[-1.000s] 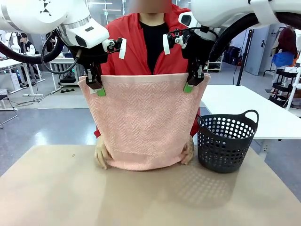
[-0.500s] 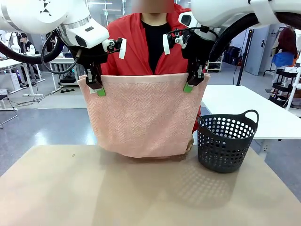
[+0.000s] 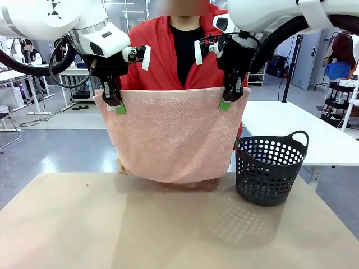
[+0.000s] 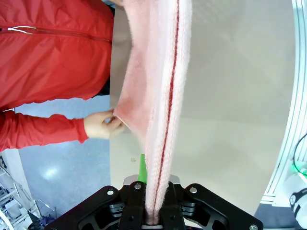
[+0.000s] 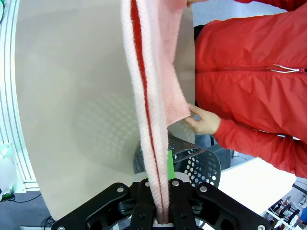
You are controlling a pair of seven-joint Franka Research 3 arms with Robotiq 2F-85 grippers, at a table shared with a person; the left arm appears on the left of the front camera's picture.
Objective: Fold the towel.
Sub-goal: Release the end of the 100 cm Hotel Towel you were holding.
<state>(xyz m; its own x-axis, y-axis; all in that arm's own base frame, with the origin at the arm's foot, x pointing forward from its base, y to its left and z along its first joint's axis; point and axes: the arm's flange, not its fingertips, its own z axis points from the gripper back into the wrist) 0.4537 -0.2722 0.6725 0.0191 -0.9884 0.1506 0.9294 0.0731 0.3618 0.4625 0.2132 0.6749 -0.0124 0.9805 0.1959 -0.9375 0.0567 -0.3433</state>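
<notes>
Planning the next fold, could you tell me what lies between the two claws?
Front view: the upper edge of the towel spans from left claw to right claw, both shut on it.

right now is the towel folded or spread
Partly folded: the towel hangs from left gripper and right gripper; the person's hands hold its lower corners behind.

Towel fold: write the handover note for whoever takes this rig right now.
Left gripper: shut on the towel, at one top corner.
Right gripper: shut on the other top corner.
The towel hangs spread above the table, beside the basket.
Person's hands pinch its lower corners on the far side.
Done: towel held up and spread.
Left: probably bring the edges together and lay it down.
</notes>
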